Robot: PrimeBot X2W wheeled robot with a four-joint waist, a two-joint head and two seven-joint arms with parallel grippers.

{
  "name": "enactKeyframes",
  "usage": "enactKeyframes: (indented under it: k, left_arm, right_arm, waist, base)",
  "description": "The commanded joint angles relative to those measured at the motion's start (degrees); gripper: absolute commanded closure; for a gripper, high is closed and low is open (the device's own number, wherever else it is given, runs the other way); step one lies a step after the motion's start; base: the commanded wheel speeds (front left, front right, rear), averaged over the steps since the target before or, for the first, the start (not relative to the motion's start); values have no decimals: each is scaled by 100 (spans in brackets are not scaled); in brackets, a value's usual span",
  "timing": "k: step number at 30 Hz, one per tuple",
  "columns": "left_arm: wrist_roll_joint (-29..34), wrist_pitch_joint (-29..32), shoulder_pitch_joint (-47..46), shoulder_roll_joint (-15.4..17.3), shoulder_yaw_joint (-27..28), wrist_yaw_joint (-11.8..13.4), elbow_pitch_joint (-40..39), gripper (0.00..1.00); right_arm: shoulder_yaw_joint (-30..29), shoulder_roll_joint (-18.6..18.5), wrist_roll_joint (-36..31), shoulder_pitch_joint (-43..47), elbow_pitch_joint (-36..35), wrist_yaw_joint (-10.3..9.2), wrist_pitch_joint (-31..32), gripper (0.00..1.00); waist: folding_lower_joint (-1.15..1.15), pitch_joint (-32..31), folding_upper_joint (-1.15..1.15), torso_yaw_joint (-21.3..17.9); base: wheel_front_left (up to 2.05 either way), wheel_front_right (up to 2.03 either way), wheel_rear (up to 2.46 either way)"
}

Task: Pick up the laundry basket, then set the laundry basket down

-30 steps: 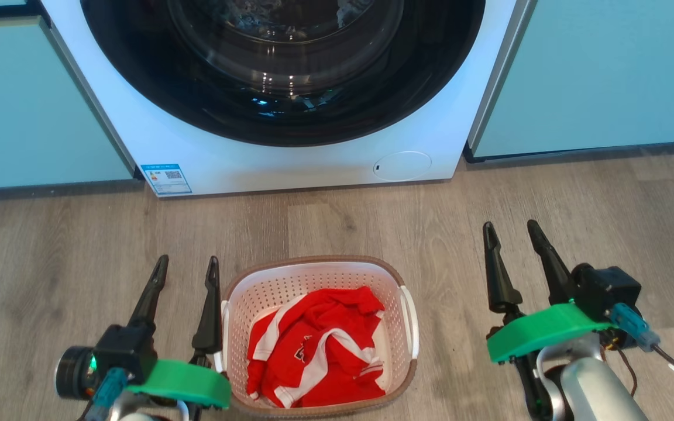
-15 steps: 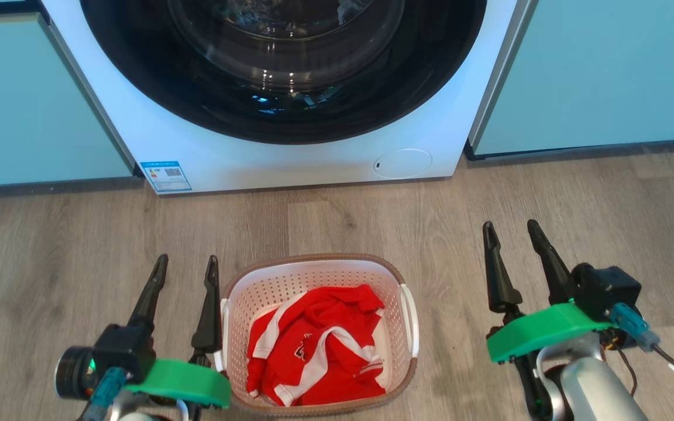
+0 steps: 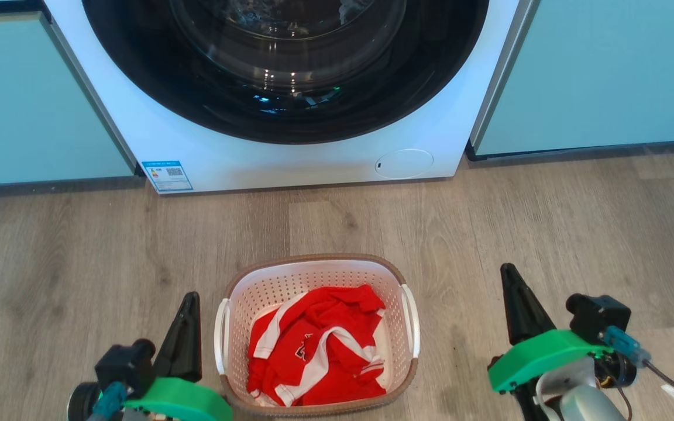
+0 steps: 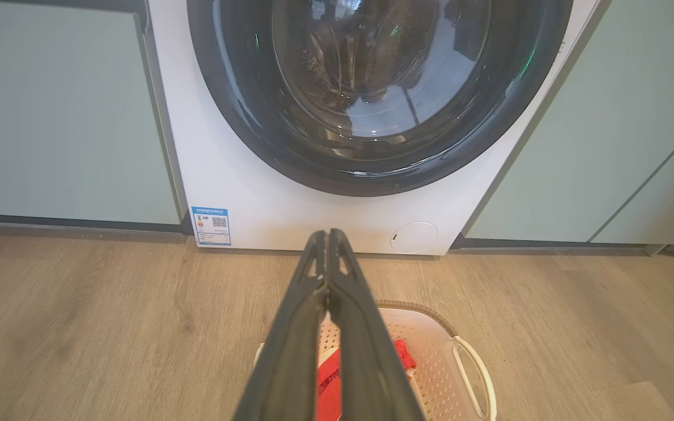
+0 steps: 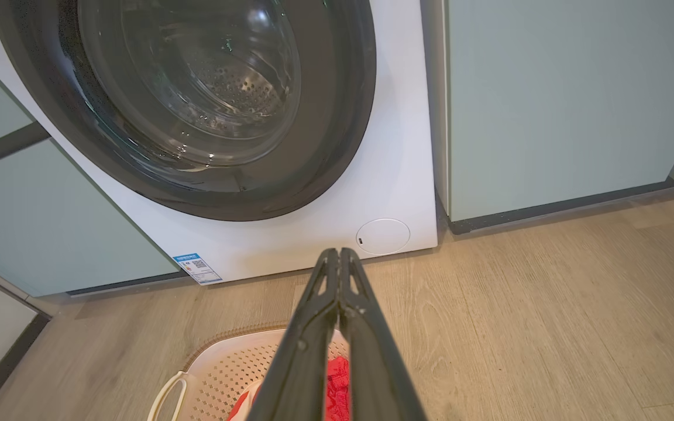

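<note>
Grey wood-grain floor (image 3: 79, 245) fronts a glossy white washing machine (image 3: 290, 166); in the head view the perforated cream laundry basket (image 3: 313, 260), brown woven rim, stands on the floor between left hand (image 3: 191, 299) and right hand (image 3: 508, 270), both clenched, empty; both wrist views show tapered dark fingers (image 4: 290, 351) pressed together

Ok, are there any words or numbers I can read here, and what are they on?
No text here can be read.
Blue-and-white paper sticker on the big white washing machine: square code and tiny print, too small to read.
Dark mark on the red-and-white cloth in the white perforated plastic laundry basket: too blurred to read.
</note>
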Motion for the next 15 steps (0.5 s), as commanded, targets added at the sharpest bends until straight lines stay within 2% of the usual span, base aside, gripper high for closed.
enactKeyframes:
  k: [1, 15]
  left_arm:
    - [-203, 37, -201, 36, 90, -28, -151, 100]
    - [-1201, 218, -364, 87, 195, -116, 22, 100]
  right_arm:
    - [-67, -37, 182, -188, -177, 3, 27, 100]
    - [-211, -83, 1044, -227, -128, 7, 201, 100]
  waist:
    - [0, -8, 0, 4]
    - [0, -59, 0, 34]
  base:
    - [0, 0, 0]
    - [0, 0, 0]
